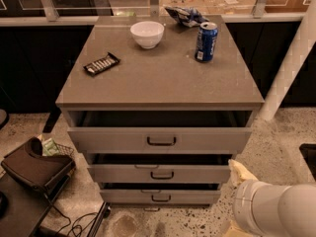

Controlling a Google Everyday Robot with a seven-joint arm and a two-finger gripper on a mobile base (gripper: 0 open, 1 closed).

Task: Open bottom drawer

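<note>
The grey cabinet [160, 83] has three drawers. The bottom drawer [123, 196] is the lowest, a slim grey front with a small dark bar handle [160, 198] and a dark gap above it. The middle drawer [118, 174] and the taller top drawer [108, 139] sit above it, each with a dark gap above. My gripper [239, 173] shows as a cream tip at the lower right, on the end of the white arm [276, 209]. It is beside the cabinet's right edge at middle-drawer height and apart from the bottom handle.
On the cabinet top stand a white bowl [147, 34], a blue can [206, 41], a dark snack bar [101, 63] and a crumpled bag [185, 15]. A dark bag [34, 169] and cables lie on the floor at the left. A white post [291, 68] stands at the right.
</note>
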